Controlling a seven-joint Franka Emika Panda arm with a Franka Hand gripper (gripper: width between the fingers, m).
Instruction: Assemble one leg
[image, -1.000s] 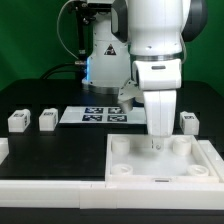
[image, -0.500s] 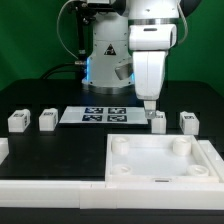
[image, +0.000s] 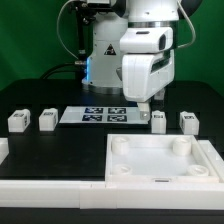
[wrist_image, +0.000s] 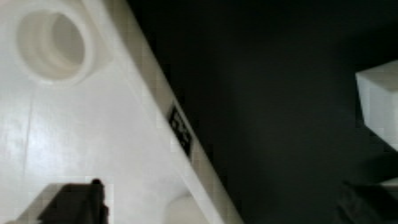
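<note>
1. White robot arm (image: 148, 45) hangs with its wrist pointing down, behind the large white square plastic tray (image: 160, 168).
2. Two-finger gripper (image: 144, 104) is above the black table (image: 60, 150), jaws wide apart, empty.
3. Small white stubby plastic leg (image: 158, 121) stands on the table just below and beside the gripper, not touching it.

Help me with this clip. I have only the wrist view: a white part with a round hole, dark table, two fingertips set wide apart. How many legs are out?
Observer: Four legs stand in a row, two toward the exterior view's left and two toward its right.
Operator: Where is the gripper relative to them?
Observer: The gripper hangs in the air close to the third leg from the exterior view's left, not touching it.
Operator: Is any leg in the white part?
Observer: No. That tray lies nearer the camera than the right pair, and the sockets that show are empty.
</note>
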